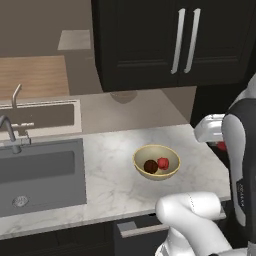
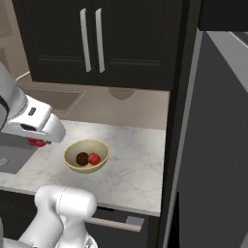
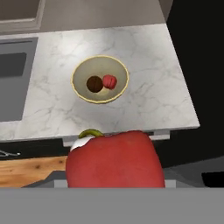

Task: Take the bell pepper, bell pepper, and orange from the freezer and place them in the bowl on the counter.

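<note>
The pincer [image 3: 114,181] is pinching a red bell pepper [image 3: 114,159], hanging above and in front of the bowl [image 3: 100,79] on the surface [image 3: 144,65].

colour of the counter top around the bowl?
White-grey marbled stone: the counter under the bowl, clearest in the hand view.

Dim, soft shadows, perhaps slightly blurred

No text, label, brand, number or sign can be read anywhere. A small dark mark sits on the white arm [image 1: 240,190] at the 3 o'clock edge of the left base view, too blurred to read.
</note>
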